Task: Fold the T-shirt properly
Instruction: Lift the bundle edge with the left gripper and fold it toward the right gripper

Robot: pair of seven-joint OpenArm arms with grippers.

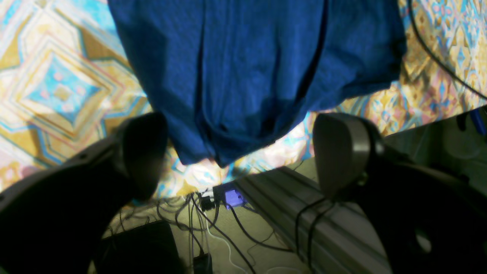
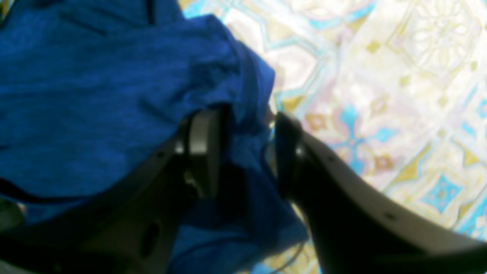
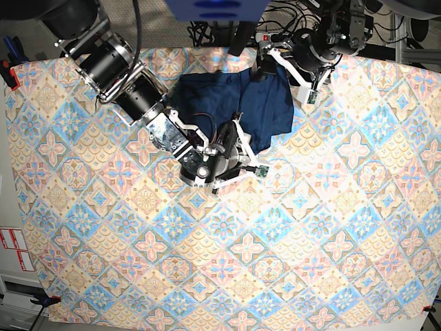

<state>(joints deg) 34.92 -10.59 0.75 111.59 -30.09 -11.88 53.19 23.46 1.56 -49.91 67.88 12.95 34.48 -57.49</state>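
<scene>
Patterned tablecloth bearing one crumpled navy T-shirt near its far edge; right gripper jaws parted with a shirt fold between them, left gripper released, fully spread beside the hem.

The tabletop is covered by a pastel patterned cloth. On the cloth lies the shirt, bunched near the far edge, partly folded over itself.

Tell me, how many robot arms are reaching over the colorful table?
2. The right gripper is near the table's middle, at the T-shirt's lower edge. The left gripper is at the far edge by the shirt's top.
</scene>
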